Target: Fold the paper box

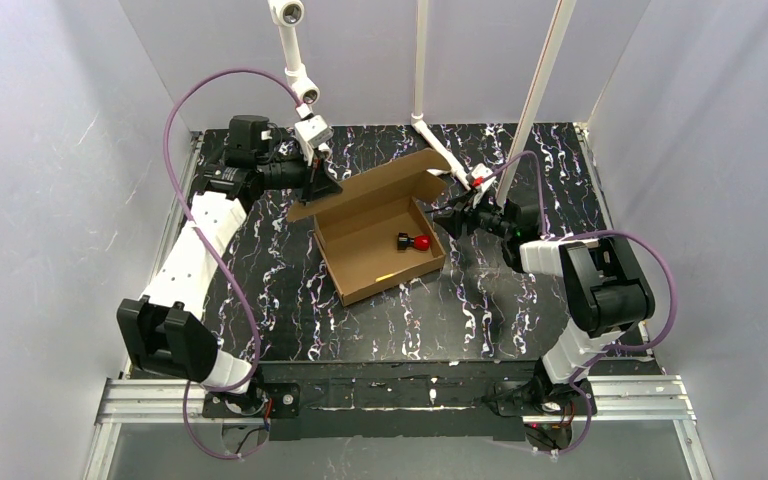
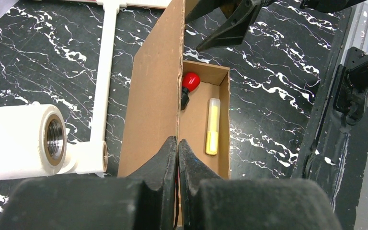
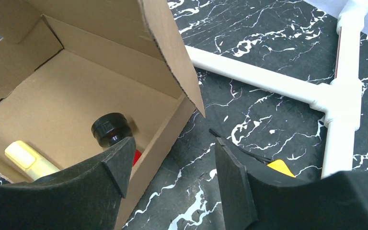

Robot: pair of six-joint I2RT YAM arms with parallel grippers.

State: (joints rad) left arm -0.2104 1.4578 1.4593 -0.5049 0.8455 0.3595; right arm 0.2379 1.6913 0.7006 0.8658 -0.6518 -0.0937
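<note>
**Left tool (image 2: 178, 143) pinches the box lid; right tool (image 3: 172, 158) stands open at the box's side**

Black padded fingers (image 2: 165, 158) of the left tool fill the bottom of the left wrist view. They are pressed together on the edge of the cardboard lid (image 2: 148, 96), which runs straight down into the seam between them. The lid stands raised, close to upright in this view.

From above, the paper box (image 1: 375, 240) sits on the black, white-veined worktop (image 1: 410, 320), past the middle and between the two arms. It is turned at an angle to the worktop's edges. Its shallow tray lies flat and open. The lid rises from the far long side, and the left tool holds it at its left end.

Two things lie in the tray. A red-and-black item (image 1: 418, 242) rests near the right end wall. A pale yellow tube (image 2: 212, 127) lies along the long wall opposite the lid. The two are apart from each other.

The right tool is at the box's right end with its fingers spread wide and nothing between them but bare worktop. In the right wrist view one finger (image 3: 120, 163) overlaps the right end wall of the tray and the other finger stands clear of the cardboard. Whether the first finger touches the wall cannot be told. A side flap at the lid's right end hangs over that corner of the tray.

A white pipe frame (image 3: 268, 84) lies on the worktop beyond the box, with uprights rising from it at the far edge. A small yellow piece (image 3: 280, 166) shows just behind the right tool's outer finger.
</note>
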